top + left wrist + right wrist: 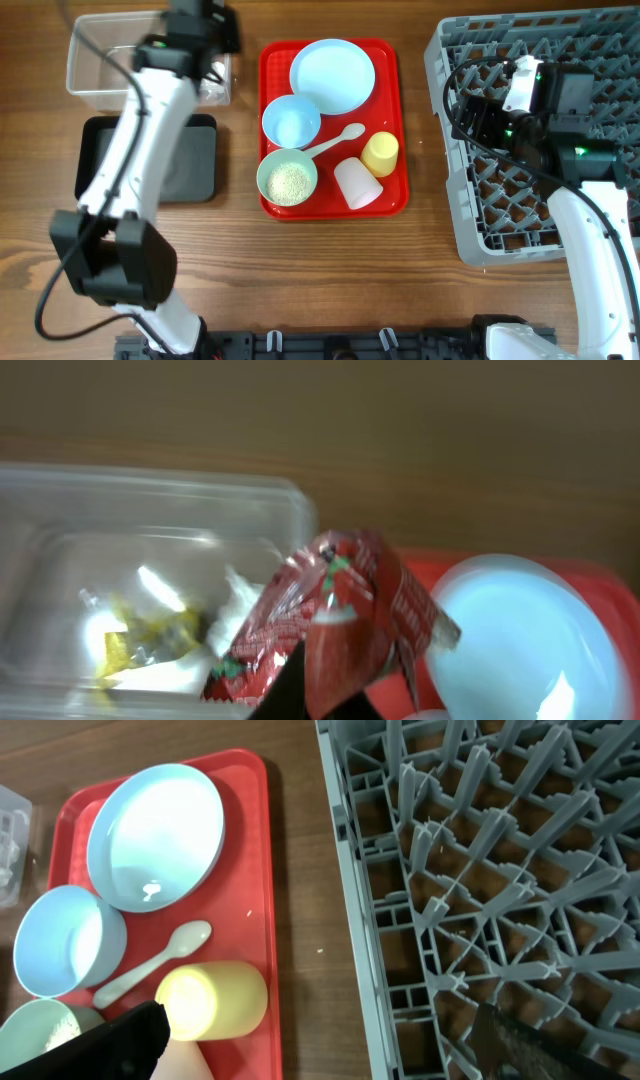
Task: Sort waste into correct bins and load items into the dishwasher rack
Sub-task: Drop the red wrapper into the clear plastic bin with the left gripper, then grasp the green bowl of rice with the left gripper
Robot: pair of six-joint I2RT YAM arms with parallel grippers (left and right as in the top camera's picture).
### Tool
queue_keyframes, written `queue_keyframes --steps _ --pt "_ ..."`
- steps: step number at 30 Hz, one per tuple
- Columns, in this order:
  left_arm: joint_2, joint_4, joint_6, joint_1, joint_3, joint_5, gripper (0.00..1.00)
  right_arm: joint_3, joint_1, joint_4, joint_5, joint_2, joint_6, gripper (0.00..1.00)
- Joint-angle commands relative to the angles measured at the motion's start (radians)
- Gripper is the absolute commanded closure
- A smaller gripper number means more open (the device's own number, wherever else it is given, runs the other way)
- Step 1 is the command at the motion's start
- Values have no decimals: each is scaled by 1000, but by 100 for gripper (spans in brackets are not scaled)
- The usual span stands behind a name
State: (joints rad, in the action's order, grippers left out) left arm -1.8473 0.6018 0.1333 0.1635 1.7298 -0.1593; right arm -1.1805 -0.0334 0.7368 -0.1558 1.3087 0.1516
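Observation:
My left gripper (207,72) (318,698) is shut on a red wrapper (335,610) and holds it over the right end of the clear tub (95,68) (120,510). A yellow wrapper (148,638) and a white tissue (238,605) lie in the tub. The black tray (195,165) sits below it. The pale blue plate (333,75) (155,820), blue bowl (291,122), green bowl with rice (287,180), white spoon (338,138), yellow cup (380,153) (215,1000) and white cup (357,184) are on the red serving tray (272,60). My right gripper (478,112) (320,1050) is open and empty over the grey rack's (560,230) left edge.
The red serving tray lies between the bins on the left and the rack on the right. A strip of bare wood (425,150) separates the tray from the rack. My left arm (135,150) stretches over the black tray.

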Motion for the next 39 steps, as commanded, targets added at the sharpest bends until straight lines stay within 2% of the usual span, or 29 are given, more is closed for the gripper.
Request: queue_keyframes --steps 1,2,3,4,9,11,13,15,18,19,22,25,28,30,33,35,39 --pt "-115 -193 2 -151 6 8 91 -5 0 -3 6 10 -6 0" --pt "-143 -240 2 -179 6 43 68 -5 0 -3 6 10 -6 0" --pt "-180 -274 2 -202 6 83 21 -5 0 -2 6 10 -6 0" --pt "-197 -276 2 -210 6 92 0 -5 0 -2 6 10 -6 0" --pt "-180 -196 2 -203 6 97 0 -5 0 1 6 10 -6 0" --pt "-97 -66 2 -191 6 189 0 -5 0 6 6 10 -6 0" --pt "-16 116 2 -177 6 318 0 -5 0 8 6 10 -6 0" --pt "34 318 2 -148 6 386 1 -5 0 8 6 10 -6 0" --pt "29 564 -16 -29 -20 421 10 -5 0 7 6 10 -6 0" --pt "29 579 -29 32 -50 408 13 -5 0 6 6 10 -5 1" --pt "29 531 -27 224 -169 327 12 -5 0 10 6 10 -6 0" --pt "28 411 -13 392 -327 254 12 -5 0 10 6 10 -6 0" --pt "28 277 -13 476 -439 204 15 -5 0 13 6 10 -6 1" --pt "28 213 -6 480 -493 183 24 -5 0 16 6 10 -6 0" --pt "28 140 18 476 -563 158 44 -5 0 20 6 10 -6 0" --pt "28 85 36 476 -612 158 68 -5 0 20 6 10 -6 0" --pt "28 48 63 476 -613 158 94 -5 0 19 6 10 -6 0"
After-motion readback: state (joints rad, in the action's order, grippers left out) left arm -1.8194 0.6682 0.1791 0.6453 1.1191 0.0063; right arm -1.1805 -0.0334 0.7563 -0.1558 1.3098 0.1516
